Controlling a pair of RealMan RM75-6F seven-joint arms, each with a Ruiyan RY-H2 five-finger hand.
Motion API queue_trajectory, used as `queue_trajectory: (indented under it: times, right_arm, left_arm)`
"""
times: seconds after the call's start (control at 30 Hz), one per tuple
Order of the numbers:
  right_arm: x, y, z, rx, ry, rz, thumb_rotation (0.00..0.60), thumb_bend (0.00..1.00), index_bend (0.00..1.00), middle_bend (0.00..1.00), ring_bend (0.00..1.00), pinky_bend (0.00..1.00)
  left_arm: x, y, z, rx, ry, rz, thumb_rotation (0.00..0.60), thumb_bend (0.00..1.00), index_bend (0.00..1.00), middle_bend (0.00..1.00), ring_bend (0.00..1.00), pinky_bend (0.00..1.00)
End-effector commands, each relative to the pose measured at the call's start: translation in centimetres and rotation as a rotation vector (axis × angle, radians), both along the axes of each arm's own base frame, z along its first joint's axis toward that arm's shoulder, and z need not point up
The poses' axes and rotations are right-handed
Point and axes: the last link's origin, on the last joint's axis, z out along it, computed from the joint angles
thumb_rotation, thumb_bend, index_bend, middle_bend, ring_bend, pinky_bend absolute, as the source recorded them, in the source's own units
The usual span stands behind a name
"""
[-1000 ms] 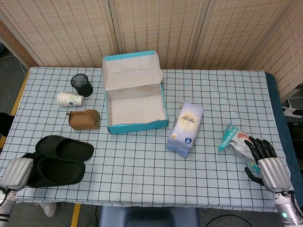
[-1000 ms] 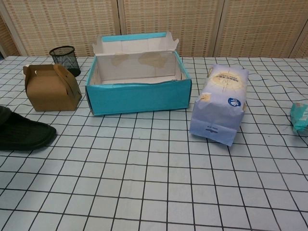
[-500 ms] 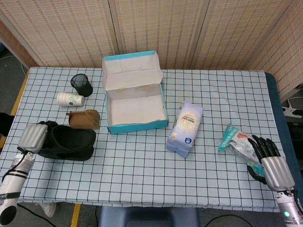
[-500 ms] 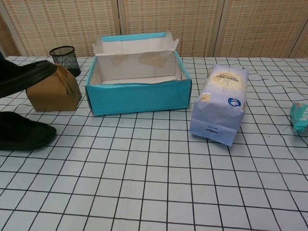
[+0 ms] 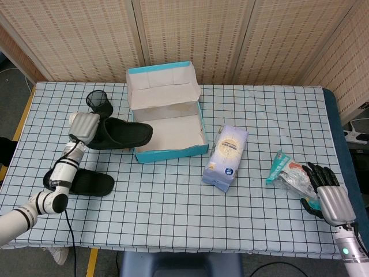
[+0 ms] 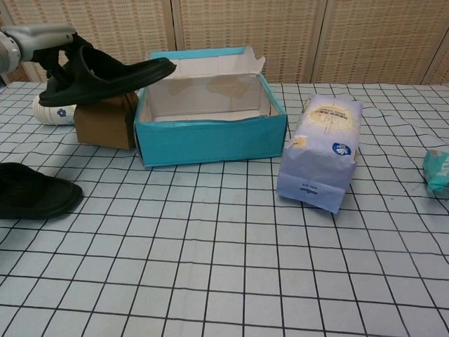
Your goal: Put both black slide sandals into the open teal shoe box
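Note:
My left hand (image 5: 86, 126) (image 6: 43, 41) holds one black slide sandal (image 5: 120, 134) (image 6: 105, 73) in the air. The sandal's heel reaches the left rim of the open teal shoe box (image 5: 173, 151) (image 6: 210, 137). The second black sandal (image 5: 86, 182) (image 6: 31, 189) lies flat on the table at the left, nearer the front edge. My right hand (image 5: 328, 193) hovers at the table's right front edge, fingers open, holding nothing; it is out of the chest view.
A brown paper carton (image 6: 104, 121), a white cup (image 6: 52, 112) and a black mesh pen holder (image 5: 99, 101) stand left of the box. A blue-white bag (image 5: 226, 157) (image 6: 321, 151) stands right of it. A teal snack packet (image 5: 286, 170) lies by my right hand.
My left hand has lifted one sandal off the table and carried it up and right to the box's left rim. The box and brown carton have shifted slightly. The right hand stayed put.

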Motion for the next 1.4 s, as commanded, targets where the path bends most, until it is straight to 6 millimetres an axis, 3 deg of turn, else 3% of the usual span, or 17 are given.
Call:
queue_trajectory:
  times: [0.03,0.4,0.67,0.87,1.0,1.2,1.4]
  right_arm:
    - [-0.2,-0.6,-0.1,0.001,-0.002,-0.009,0.600,0.25,0.00,0.00,0.00,0.00]
    - [-0.7,-1.0,0.3,0.012,-0.025,-0.028,0.600,0.25,0.00,0.00,0.00,0.00]
    - [-0.6,-0.6,0.1,0.034,-0.025,-0.026,0.600,0.25,0.00,0.00,0.00,0.00]
    - [-0.6,-0.9,-0.2,0.035,-0.026,-0.029,0.600,0.25,0.00,0.00,0.00,0.00]
    - [0.0,-1.6,-1.1,0.046,-0.038,0.009,0.600,0.25,0.00,0.00,0.00,0.00]
    - [1.2,-3.1,-2.0,0.071,-0.039,0.051,0.600,0.25,0.00,0.00,0.00,0.00]
    - [0.9,-3.1,-2.9,0.124,-0.014,0.020,0.600,0.25,0.00,0.00,0.00,0.00]
  left_arm:
    - [2.2,1.3,-0.7,-0.003,0.005,-0.020,0.600,0.57,0.63,0.71,0.60,0.64]
    - [7.4,1.5,-0.8,0.036,-0.015,-0.080,0.600,0.57,0.62,0.71,0.60,0.64]
    - [8.5,2.9,-1.5,0.077,-0.060,-0.078,0.600,0.57,0.62,0.71,0.60,0.64]
    - [9.8,2.8,-2.1,0.063,-0.165,-0.101,0.600,0.57,0.62,0.71,0.60,0.64]
    - [10.5,3.1,-3.6,0.029,-0.185,-0.090,0.600,0.56,0.62,0.71,0.60,0.64]
    - [11.6,4.1,-7.3,-0.051,-0.187,-0.051,0.600,0.56,0.62,0.71,0.60,0.63]
    - [14.2,4.3,-9.2,-0.049,-0.214,-0.110,0.600,0.55,0.62,0.71,0.60,0.63]
